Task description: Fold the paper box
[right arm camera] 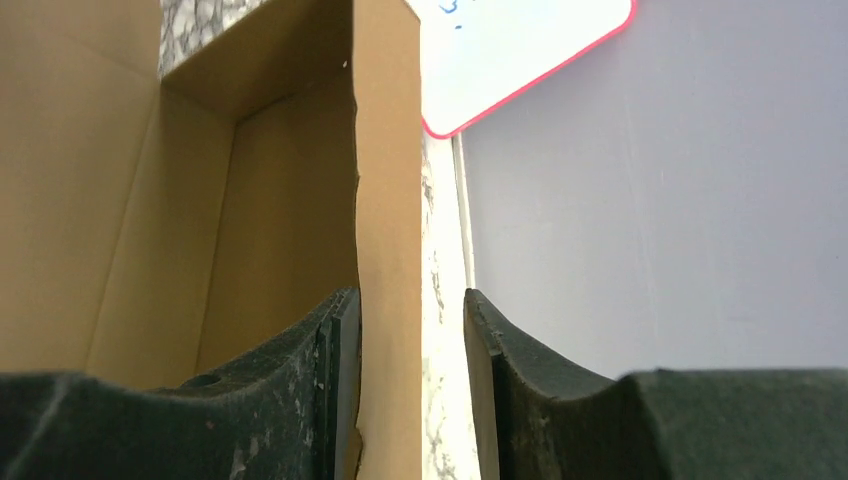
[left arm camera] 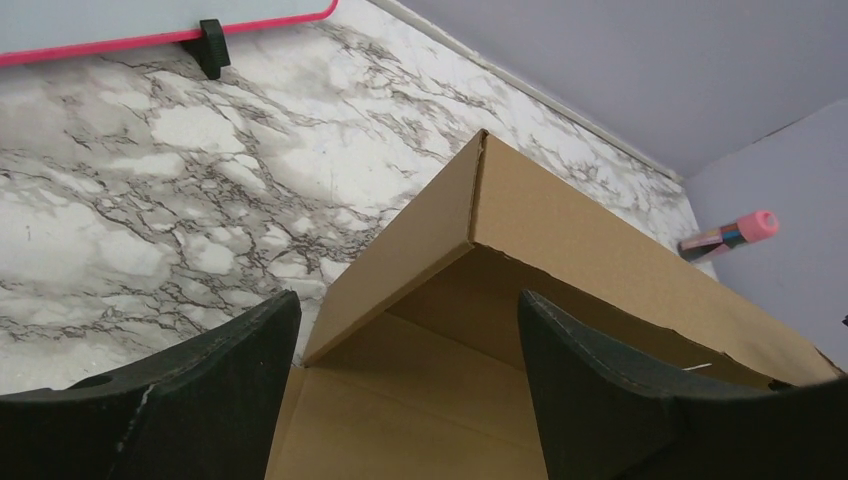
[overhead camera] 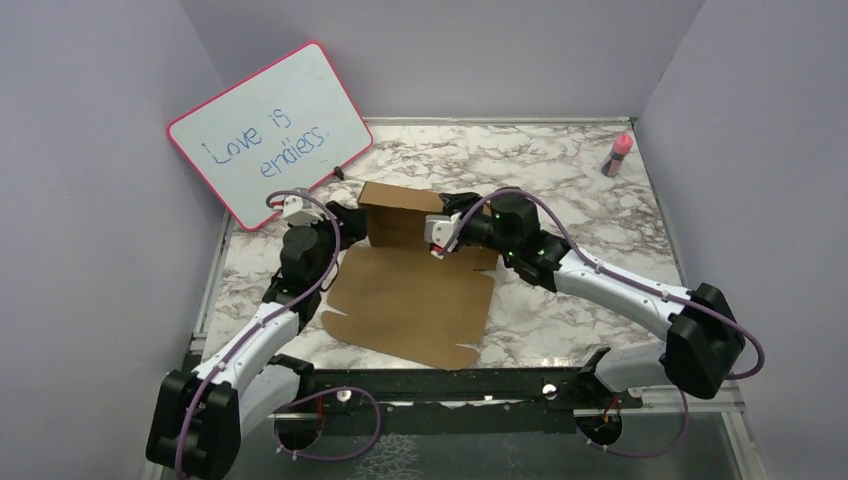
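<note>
A pink-framed whiteboard [overhead camera: 270, 130] leans at the back left of the marble table [overhead camera: 560, 180]. The left gripper [left arm camera: 405, 300], jaws spread wide and holding nothing, faces a raised corner of the paper box [overhead camera: 410, 295]. The box sits mid-table: plain brown cardboard, far walls standing, near panel lying flat. The right gripper [right arm camera: 412, 300], partly open, straddles an upright wall edge without clamping it. A pink marker [overhead camera: 619, 153] sits back right.

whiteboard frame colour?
Pink, running around the whiteboard. It shows best in the top external view.
</note>
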You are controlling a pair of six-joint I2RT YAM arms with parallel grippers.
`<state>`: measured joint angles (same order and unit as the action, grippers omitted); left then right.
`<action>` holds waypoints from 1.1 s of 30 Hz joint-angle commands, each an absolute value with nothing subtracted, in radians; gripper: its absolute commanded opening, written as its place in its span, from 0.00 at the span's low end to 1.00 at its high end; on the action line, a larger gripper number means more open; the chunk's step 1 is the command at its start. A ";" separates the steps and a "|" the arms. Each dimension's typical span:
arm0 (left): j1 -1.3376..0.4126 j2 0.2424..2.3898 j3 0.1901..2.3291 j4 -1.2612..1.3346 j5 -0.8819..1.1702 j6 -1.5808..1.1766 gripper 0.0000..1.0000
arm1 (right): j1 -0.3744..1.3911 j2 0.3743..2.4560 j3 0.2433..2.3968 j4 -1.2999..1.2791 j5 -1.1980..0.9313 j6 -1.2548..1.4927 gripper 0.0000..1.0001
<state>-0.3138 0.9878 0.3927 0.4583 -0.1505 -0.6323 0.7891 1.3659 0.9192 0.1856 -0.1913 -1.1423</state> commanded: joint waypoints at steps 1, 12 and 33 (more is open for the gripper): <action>-0.261 0.936 0.443 0.330 -0.001 -0.713 0.82 | 0.793 1.291 0.955 0.256 -0.204 -0.877 0.49; -0.164 1.004 0.623 0.217 0.216 -0.768 0.84 | 0.793 1.253 0.941 0.207 -0.156 -0.588 0.56; -0.163 1.331 0.930 0.054 0.342 -0.609 0.84 | 0.793 1.039 0.885 -0.164 0.383 0.429 0.73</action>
